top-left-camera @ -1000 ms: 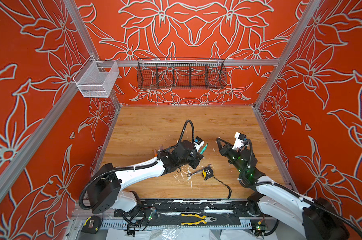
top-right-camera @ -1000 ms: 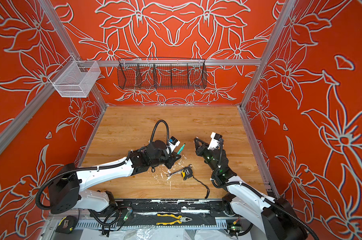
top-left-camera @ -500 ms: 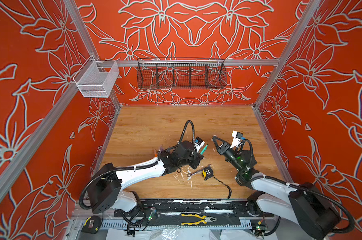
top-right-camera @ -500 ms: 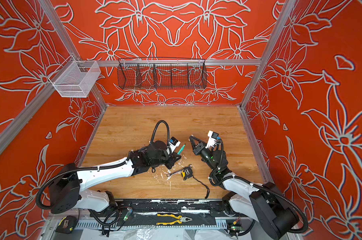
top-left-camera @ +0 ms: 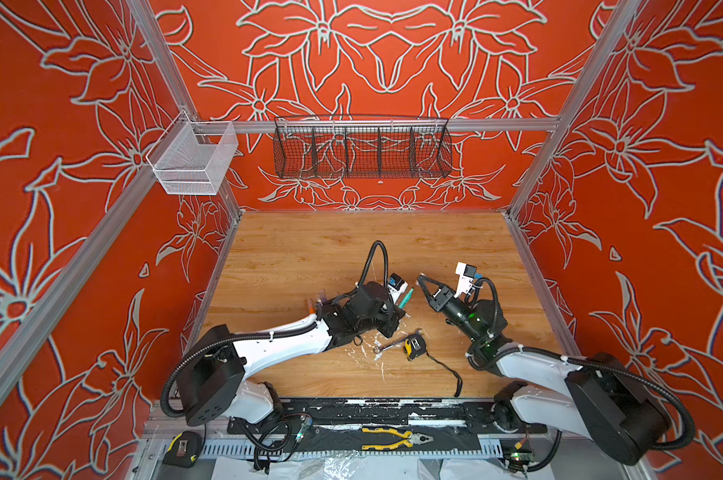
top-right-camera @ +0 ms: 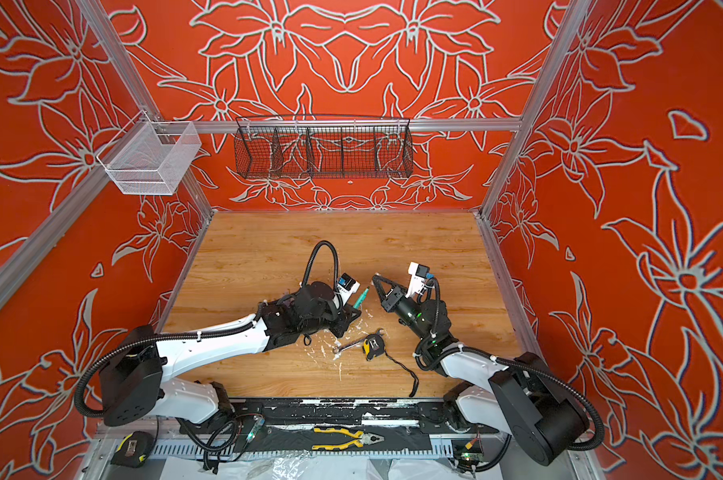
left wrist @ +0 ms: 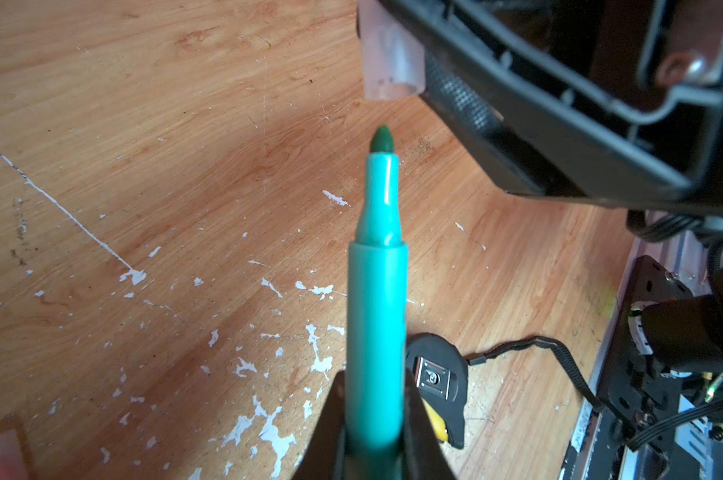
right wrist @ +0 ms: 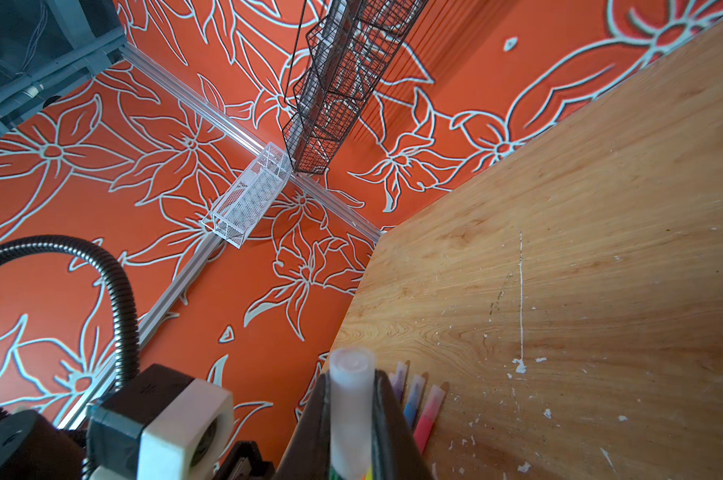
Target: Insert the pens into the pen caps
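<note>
State of left gripper (left wrist: 374, 388): clamped on the barrel of the green pen (left wrist: 377, 299), near its back end; the nib is bare and free
State of right gripper (top-left-camera: 423, 281): pressed together on one pen cap (right wrist: 351, 409); in the right wrist view the cap stands out past the fingertips
Place of the pair: both are held in the air over the middle of the bench (top-left-camera: 309, 249); neither seems to touch the wood
Deciding relation: in the left wrist view the pen cap (left wrist: 391, 66) lies ahead of the nib, along the long axis of the pen, with a small gap between them; it sits slightly to one side of this axis; its own axis looks almost parallel to the pen
Axis in a top view: the green pen (top-right-camera: 361, 296) points from the left gripper toward the right gripper, away from the front edge
Nearer arm: both about equally near, I think; the travel left is short and goes along the pen
Step, as I judge: lining up just before insertion; the nib is not yet inside
Risk: if the side offset is not corrected, the nib may hit the rim; whether the open mouth faces the nib I cannot tell surely
Capped pens (right wrist: 413, 399): purple, blue and pink, side by side on the bench toward its left edge; pale caps seem to be on them
</note>
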Action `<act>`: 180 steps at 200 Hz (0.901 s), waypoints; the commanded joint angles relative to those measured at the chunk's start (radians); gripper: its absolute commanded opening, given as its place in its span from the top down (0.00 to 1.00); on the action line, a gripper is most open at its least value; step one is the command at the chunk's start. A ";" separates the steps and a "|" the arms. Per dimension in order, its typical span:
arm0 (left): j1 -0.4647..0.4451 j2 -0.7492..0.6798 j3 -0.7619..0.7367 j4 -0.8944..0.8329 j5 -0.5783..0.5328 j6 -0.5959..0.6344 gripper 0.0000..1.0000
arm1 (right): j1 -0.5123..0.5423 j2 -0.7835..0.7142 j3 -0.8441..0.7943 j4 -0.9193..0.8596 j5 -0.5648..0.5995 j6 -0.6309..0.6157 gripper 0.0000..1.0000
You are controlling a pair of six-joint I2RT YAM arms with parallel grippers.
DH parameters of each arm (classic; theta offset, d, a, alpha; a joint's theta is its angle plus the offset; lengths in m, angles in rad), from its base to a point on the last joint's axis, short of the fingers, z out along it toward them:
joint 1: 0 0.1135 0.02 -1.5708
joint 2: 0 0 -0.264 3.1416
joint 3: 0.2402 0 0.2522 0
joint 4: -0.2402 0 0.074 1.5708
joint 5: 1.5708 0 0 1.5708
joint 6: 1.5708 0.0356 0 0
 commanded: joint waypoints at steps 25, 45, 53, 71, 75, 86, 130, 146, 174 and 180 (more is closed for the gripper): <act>-0.006 0.006 0.031 -0.020 -0.023 -0.008 1.00 | 0.019 0.015 0.042 0.045 -0.032 0.008 1.00; -0.007 0.002 0.027 -0.020 -0.026 -0.008 1.00 | 0.024 0.031 0.045 0.048 -0.032 0.006 1.00; -0.007 -0.002 0.027 -0.018 -0.030 -0.009 1.00 | 0.026 0.038 0.047 0.048 -0.032 0.006 1.00; -0.006 -0.007 0.022 -0.016 -0.037 -0.009 1.00 | 0.029 0.053 0.051 0.052 -0.035 0.006 1.00; -0.006 -0.007 0.021 -0.016 -0.040 -0.009 1.00 | 0.030 0.055 0.052 0.052 -0.037 0.005 1.00; -0.006 -0.009 0.022 -0.017 -0.045 -0.011 1.00 | 0.032 0.063 0.055 0.052 -0.040 0.006 1.00; -0.003 -0.013 0.019 -0.020 -0.059 -0.021 1.00 | 0.039 0.071 0.059 0.050 -0.044 0.005 1.00; 0.011 -0.020 0.010 -0.008 -0.041 -0.039 1.00 | 0.046 0.083 0.066 0.048 -0.051 0.006 1.00; 0.078 -0.057 -0.038 0.057 0.068 -0.104 1.00 | 0.074 0.127 0.081 0.061 -0.057 0.005 1.00; 0.089 -0.068 -0.052 0.076 0.086 -0.114 1.00 | 0.081 0.135 0.085 0.064 -0.059 0.004 1.00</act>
